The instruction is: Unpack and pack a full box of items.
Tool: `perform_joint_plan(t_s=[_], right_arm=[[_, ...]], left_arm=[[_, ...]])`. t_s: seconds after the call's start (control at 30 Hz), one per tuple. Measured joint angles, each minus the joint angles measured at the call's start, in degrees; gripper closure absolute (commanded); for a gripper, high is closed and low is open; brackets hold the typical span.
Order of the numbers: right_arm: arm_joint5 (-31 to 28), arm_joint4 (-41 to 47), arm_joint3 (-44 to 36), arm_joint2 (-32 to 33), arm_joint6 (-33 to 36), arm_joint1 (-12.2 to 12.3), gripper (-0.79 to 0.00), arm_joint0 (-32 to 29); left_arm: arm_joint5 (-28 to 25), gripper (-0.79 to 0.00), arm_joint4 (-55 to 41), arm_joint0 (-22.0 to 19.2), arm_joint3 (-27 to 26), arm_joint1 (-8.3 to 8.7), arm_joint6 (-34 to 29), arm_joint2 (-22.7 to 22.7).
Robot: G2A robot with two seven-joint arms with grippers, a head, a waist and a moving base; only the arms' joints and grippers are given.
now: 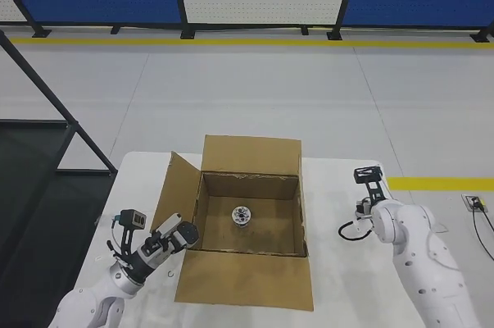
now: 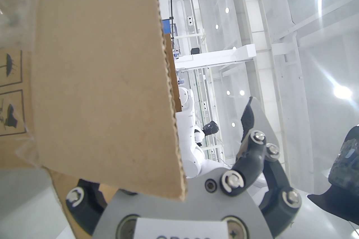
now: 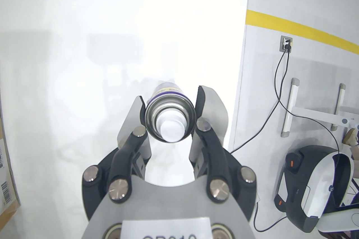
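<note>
Top view: 1 can (image 1: 242, 215) stands upright inside the open box (image 1: 248, 280), nearer the left gripper (image 1: 188, 233) than the right gripper (image 1: 363, 211).

Left wrist view: 1 finger (image 2: 250, 117) swung wide, so open; the box flap (image 2: 98, 69) covers the other.

Right wrist view: fingers (image 3: 200, 103) clamp a 2nd can (image 3: 170, 118), axis vertical, above the table (image 3: 84, 27).

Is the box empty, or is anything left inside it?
Not empty. The top view shows one round can on the floor of the open box, near its middle.
</note>
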Motion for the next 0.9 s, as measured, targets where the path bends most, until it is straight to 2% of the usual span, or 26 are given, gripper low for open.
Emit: perform_joint_plan(t_s=[0.03, 0.1, 0.67, 0.77, 0.9], right_arm=[[0.04, -0.06, 0.17, -0.09, 0.09, -0.04, -0.653, 0.11], [0.06, -0.07, 0.47, -0.24, 0.28, -0.13, -0.785, 0.31], [2.75, 0.97, -5.99, 2.92, -1.53, -0.09, -0.785, -1.59], [4.53, 3.71, -11.88, 5.22, -4.57, -0.05, -0.785, -3.79], [4.95, 9.11, -24.69, 8.24, -9.30, 0.01, -0.785, -10.07]], left_arm=[[0.01, -0.785, 0.00, -0.02, 0.01, 0.00, 0.01, 0.00], [0.03, -0.785, 0.00, -0.05, 0.02, 0.01, 0.01, 0.00], [0.18, -0.785, -0.39, -0.65, 0.58, 0.08, -0.45, -0.09], [0.16, -0.785, -0.43, -0.60, 0.83, 0.10, -0.47, -0.22], [-0.05, -0.785, -0.60, -0.48, 1.49, 0.11, -0.53, -0.27]])
